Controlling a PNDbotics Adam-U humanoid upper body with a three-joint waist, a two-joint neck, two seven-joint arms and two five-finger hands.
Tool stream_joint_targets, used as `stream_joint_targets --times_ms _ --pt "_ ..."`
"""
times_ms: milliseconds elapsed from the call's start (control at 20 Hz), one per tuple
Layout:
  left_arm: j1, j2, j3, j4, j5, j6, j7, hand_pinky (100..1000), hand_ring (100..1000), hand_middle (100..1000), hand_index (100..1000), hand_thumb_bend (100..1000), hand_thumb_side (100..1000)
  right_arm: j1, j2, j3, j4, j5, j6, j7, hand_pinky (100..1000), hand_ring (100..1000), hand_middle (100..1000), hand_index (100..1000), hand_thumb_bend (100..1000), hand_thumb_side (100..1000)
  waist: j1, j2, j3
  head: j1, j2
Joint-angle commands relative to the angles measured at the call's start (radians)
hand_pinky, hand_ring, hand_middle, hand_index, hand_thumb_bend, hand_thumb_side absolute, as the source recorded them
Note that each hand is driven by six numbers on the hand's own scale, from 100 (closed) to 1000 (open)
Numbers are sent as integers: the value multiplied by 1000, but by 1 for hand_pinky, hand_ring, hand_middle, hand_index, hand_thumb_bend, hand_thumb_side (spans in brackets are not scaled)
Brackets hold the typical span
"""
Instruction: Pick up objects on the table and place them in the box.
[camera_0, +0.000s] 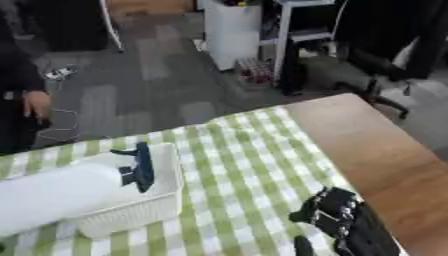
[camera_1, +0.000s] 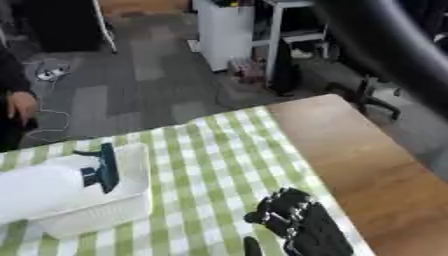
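**White spray bottle over the white box: setting the bottle down**

White plastic fills the space to the left of my right robot hand (camera_0: 346, 222): a slotted white basket (camera_0: 166, 200) serving as the box, sitting on the green-checked cloth (camera_0: 254, 165) that covers part of the wooden counter (camera_0: 385, 150). A white spray bottle reaches across the basket, and at its end a dark blue-black trigger head (camera_0: 140, 167) stands over the basket's inside, near its far right wall.

My judgement is that this is the release step. To do it well I would lower the bottle until it rests on the basket floor, keep it clear of the rim, then let go and lift straight out so nothing tips.

My right robot hand is held above the cloth, well to the right of the basket, fingers curled in and holding nothing.

Much is unclear. My left robot hand's fingers are out of view, so I cannot see that hand's state. The basket floor is hidden by the bottle, and I see no other loose objects on the cloth.
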Motion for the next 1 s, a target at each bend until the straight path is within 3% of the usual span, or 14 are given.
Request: stream_joint_targets --times_ms 50,850,900,1000 --pt "-31 30 23 14 -48 -160 194 100 100 100 348 206 1000 -17 -21 -8 -14 -15 -14 3 368 411 447 588 100 1000 5 -3 -11 23 -34" --pt "-81 4 59 105 -185 -34 194 100 100 123 373 203 1000 -108 -38 -20 -14 -84 -56 17 363 405 441 585 100 1000 32 50 -110 62 -152" --pt "-83 1 56 108 -201 -28 194 419 262 331 490 128 1000 -112 -39 -21 -14 -88 -59 18 362 404 441 585 100 1000 33 51 -113 61 -155" --pt "-87 -5 45 128 -238 -17 194 842 649 606 714 120 1000 -114 -39 -22 -14 -96 -62 22 361 402 439 585 100 1000 35 52 -114 57 -156"
